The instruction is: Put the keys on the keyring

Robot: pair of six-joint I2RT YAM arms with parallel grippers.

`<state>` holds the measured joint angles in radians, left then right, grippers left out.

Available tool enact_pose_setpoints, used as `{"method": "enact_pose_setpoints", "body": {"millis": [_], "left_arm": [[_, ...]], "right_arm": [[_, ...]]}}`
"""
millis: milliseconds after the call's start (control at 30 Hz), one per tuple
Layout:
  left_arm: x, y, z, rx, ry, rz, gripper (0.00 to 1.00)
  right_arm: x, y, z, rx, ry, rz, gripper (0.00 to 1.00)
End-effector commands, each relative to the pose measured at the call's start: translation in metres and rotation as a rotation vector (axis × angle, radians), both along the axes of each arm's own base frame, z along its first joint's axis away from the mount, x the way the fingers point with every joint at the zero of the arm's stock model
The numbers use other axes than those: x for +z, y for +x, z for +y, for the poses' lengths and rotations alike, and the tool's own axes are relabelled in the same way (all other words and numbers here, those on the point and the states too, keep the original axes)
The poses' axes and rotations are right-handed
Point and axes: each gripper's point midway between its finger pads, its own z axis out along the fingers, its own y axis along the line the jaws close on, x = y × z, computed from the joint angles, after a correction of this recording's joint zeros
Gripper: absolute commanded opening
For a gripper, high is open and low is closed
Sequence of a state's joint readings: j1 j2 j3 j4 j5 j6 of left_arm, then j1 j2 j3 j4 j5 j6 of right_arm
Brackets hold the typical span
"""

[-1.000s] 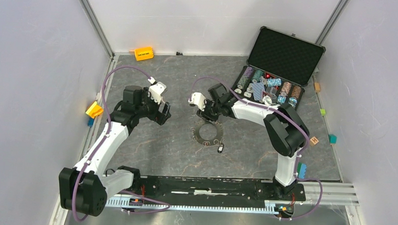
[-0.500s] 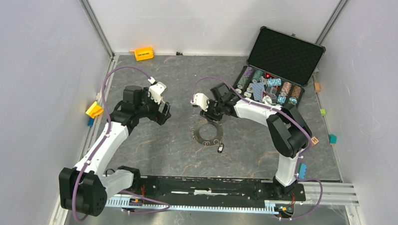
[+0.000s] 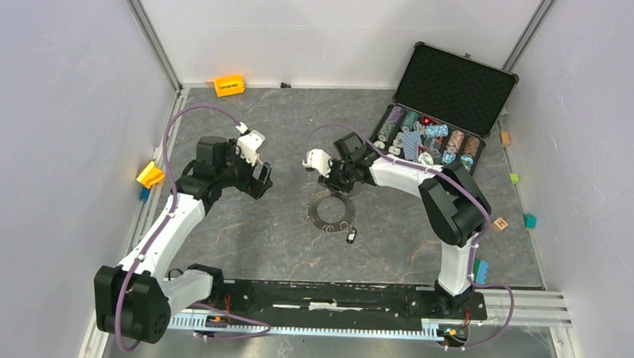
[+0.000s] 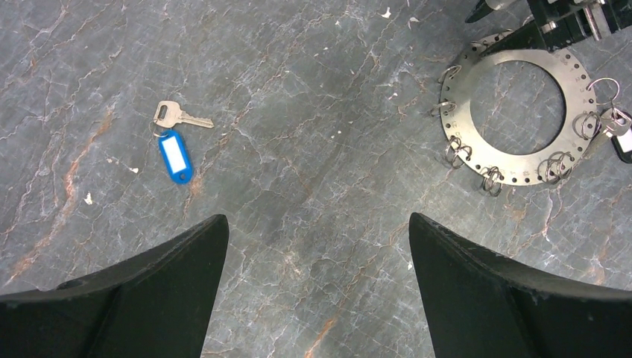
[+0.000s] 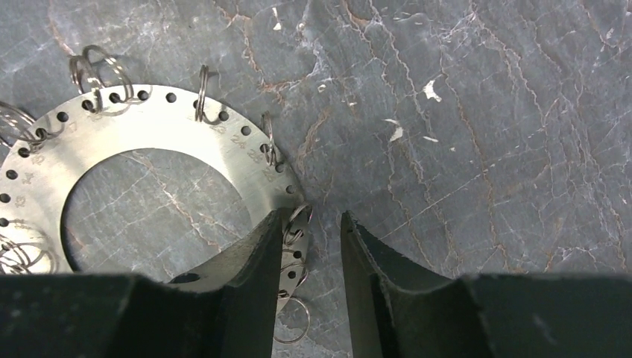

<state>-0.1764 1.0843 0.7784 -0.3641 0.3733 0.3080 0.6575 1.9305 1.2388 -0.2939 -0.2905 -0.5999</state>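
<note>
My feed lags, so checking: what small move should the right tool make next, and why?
Probably close the right tool on the small split ring at the keyring rim: the jaws straddle it with a gap showing. The blue-tagged key lies loose near the open left tool.

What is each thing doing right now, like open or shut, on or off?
Keyring: flat on the table.
Blue-tagged key: loose on the table, off the keyring.
Left gripper: wide open, empty.
Right gripper: jaws narrowly apart astride the keyring's edge, not clamped.
Case: lid open.
</note>
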Motion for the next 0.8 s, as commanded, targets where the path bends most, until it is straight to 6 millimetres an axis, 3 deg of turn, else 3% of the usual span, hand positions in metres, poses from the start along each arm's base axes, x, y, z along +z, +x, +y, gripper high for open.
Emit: {"method": "enact_pose_setpoints", "body": {"millis": [0, 133, 300, 400, 500, 633, 767], "left_arm": [[0.005, 0.004, -0.004, -0.043, 0.006, -0.047, 0.97], [0.006, 0.003, -0.005, -0.047, 0.001, -0.046, 0.97], [0.006, 0.004, -0.007, -0.052, -0.008, -0.051, 0.97], [0.005, 0.006, -0.013, -0.069, -0.029, -0.063, 0.98], [0.005, 0.006, -0.026, -0.133, -0.045, -0.063, 0.96], [0.012, -0.001, -0.053, -0.283, -0.104, -0.059, 0.89], [0.033, -0.018, -0.090, -0.503, -0.190, -0.094, 0.79]], "right_arm": [[0.010, 0.018, 0.006, -0.011, 0.023, -0.037, 0.37], [0.010, 0.018, 0.004, -0.012, 0.022, -0.034, 0.29], [0.017, 0.019, 0.003, -0.014, 0.024, -0.036, 0.11], [0.042, 0.021, 0.007, -0.005, 0.070, -0.064, 0.00], [0.076, 0.014, 0.014, 0.040, 0.148, -0.089, 0.00], [0.123, -0.014, 0.025, 0.155, 0.291, -0.106, 0.00], [0.161, -0.045, 0.029, 0.250, 0.427, -0.123, 0.00]]}}
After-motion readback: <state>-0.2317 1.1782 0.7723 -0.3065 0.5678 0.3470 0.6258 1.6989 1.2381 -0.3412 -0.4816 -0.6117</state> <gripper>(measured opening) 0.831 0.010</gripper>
